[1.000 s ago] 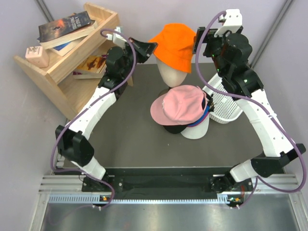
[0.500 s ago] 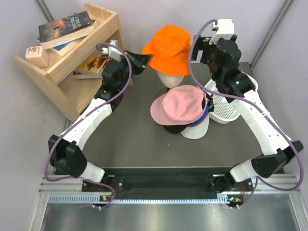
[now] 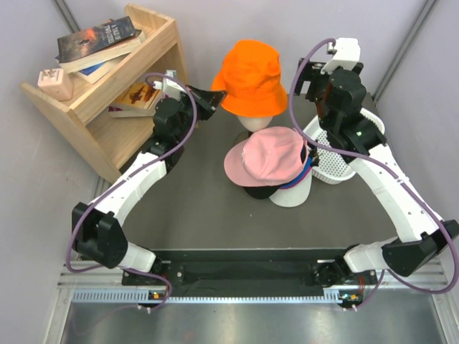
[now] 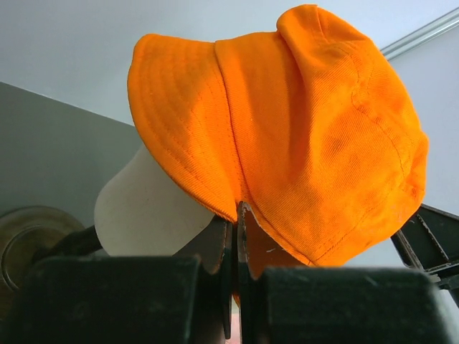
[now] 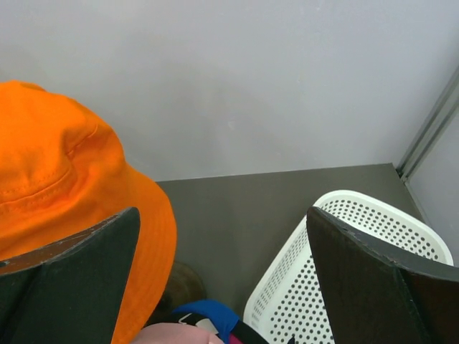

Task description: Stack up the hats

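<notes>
The orange bucket hat (image 3: 251, 75) sits over the cream mannequin head (image 3: 252, 119) at the back. My left gripper (image 3: 213, 96) is shut on the hat's left brim (image 4: 215, 179), and the head (image 4: 140, 208) shows under the raised brim. My right gripper (image 3: 297, 76) is open just right of the hat, jaws wide apart (image 5: 222, 279), with the orange hat (image 5: 50, 179) by its left finger. A light pink cap (image 3: 267, 158) tops a stack of caps on a second head. A blue cap (image 5: 208, 315) shows beneath it.
A white perforated basket (image 3: 337, 161) stands at the right, under my right arm; it also shows in the right wrist view (image 5: 344, 251). A wooden shelf (image 3: 107, 86) with books stands at the back left. The grey wall is close behind.
My left gripper, still holding the brim, has moved down and nearer, tilting the orange hat. My right gripper has moved down too, beside the hat's right edge.
</notes>
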You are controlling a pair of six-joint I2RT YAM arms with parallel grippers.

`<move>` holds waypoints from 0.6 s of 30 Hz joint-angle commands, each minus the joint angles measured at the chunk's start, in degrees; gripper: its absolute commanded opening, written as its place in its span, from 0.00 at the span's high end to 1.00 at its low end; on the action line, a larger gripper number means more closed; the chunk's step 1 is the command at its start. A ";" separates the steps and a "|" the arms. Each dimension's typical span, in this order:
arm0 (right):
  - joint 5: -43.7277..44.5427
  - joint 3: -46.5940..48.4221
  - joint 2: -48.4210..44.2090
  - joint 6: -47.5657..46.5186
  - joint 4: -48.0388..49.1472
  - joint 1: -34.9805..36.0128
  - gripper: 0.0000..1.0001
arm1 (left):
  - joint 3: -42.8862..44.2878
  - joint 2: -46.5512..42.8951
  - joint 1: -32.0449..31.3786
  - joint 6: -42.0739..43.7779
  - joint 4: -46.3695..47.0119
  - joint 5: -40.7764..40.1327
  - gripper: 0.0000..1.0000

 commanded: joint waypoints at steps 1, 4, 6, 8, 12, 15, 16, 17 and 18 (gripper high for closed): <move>1.96 -1.82 -2.65 1.20 2.92 0.24 0.02 | -2.58 -1.49 0.15 2.85 -4.92 1.55 1.00; 2.31 -2.70 -2.92 1.37 3.36 0.06 0.02 | -3.63 -0.96 0.15 2.76 -5.36 2.96 1.00; 2.57 -3.32 -3.09 1.55 3.54 -0.03 0.02 | -4.25 -0.70 0.15 2.85 -5.71 3.05 1.00; 3.01 -3.76 -3.35 1.72 3.80 -0.11 0.02 | -4.52 -0.96 0.15 3.54 -6.32 3.49 1.00; 3.63 -5.69 -4.58 2.25 5.03 -0.46 0.02 | -2.50 -2.01 0.15 7.23 -9.84 1.74 0.88; 3.80 -6.66 -5.64 3.48 5.21 -1.08 0.02 | -1.62 -3.07 0.15 9.87 -11.94 -0.55 0.55; 4.06 -7.01 -5.99 3.57 5.38 -1.34 0.02 | -1.44 -3.85 0.15 10.57 -12.74 -1.08 0.37; 4.50 -7.97 -6.34 4.01 5.99 -1.52 0.02 | -1.44 -4.21 0.15 10.93 -13.18 -2.30 0.31; 4.77 -8.59 -7.13 4.18 6.26 -1.61 0.02 | -1.88 -4.73 0.15 11.28 -13.53 -2.75 0.24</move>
